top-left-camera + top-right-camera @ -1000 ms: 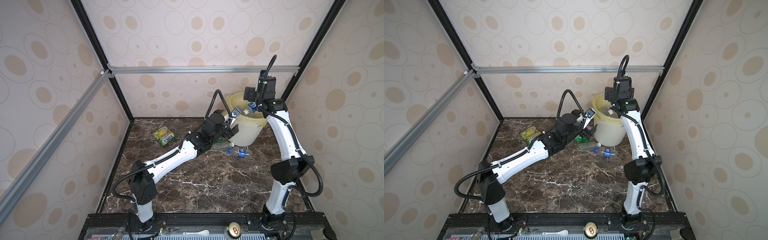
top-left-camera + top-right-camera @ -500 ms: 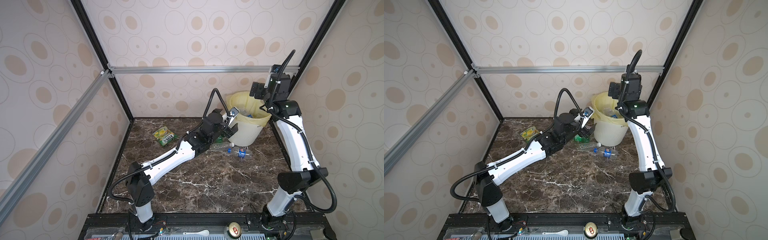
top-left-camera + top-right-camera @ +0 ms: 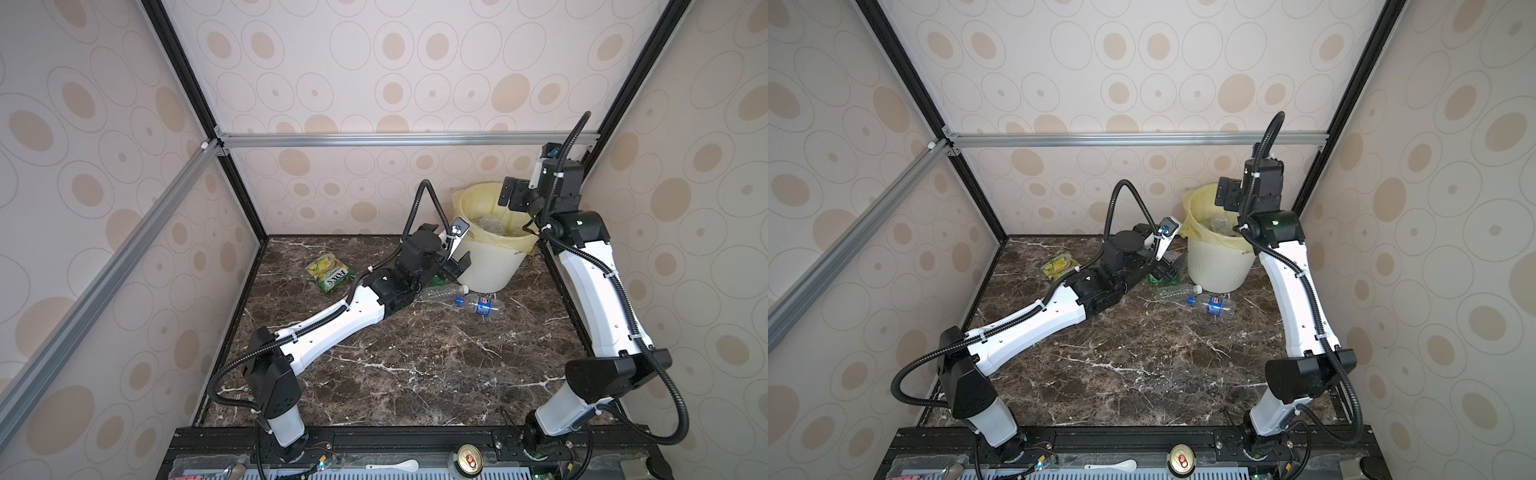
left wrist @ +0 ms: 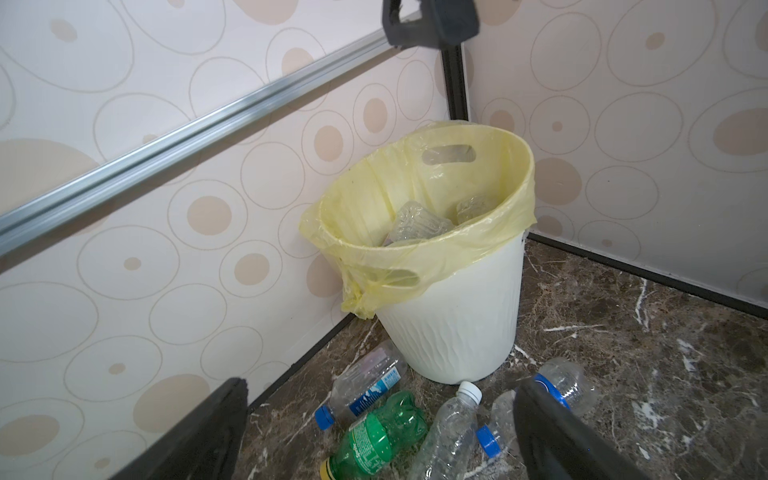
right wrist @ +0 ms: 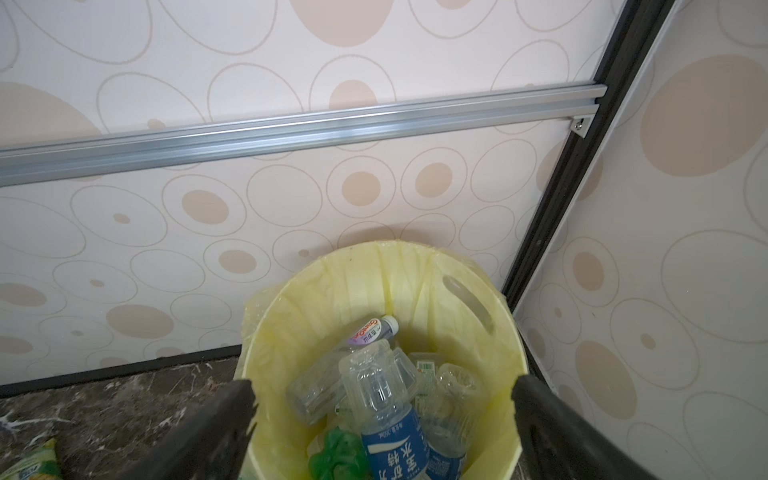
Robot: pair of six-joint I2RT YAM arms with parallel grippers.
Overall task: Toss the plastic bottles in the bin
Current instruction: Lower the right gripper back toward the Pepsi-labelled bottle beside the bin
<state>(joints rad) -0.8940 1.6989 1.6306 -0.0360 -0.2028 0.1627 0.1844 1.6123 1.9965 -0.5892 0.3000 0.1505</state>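
The bin (image 3: 490, 266) (image 3: 1219, 268) (image 4: 453, 328) is white and ribbed with a pale yellow liner, and it stands in the far right corner. Several plastic bottles lie inside it, a blue-labelled one (image 5: 390, 436) on top. On the floor in front lie a green bottle (image 4: 378, 436), a clear white-capped bottle (image 3: 442, 292) (image 4: 451, 424) and two blue-labelled bottles (image 3: 478, 303) (image 4: 365, 386). My left gripper (image 3: 455, 266) (image 4: 380, 390) hovers open and empty over the floor bottles. Above the bin's rim, my right gripper (image 3: 513, 197) (image 5: 384, 386) is open and empty.
A yellow-green FOXS packet (image 3: 331, 274) (image 3: 1059, 266) lies at the back left of the marble floor. A drink can (image 3: 467, 459) and a white spoon (image 3: 399, 465) sit on the front rail. Walls and black frame posts close in behind the bin.
My right gripper has risen and pulled back to the right from low over the bin's mouth. The left arm has barely moved.
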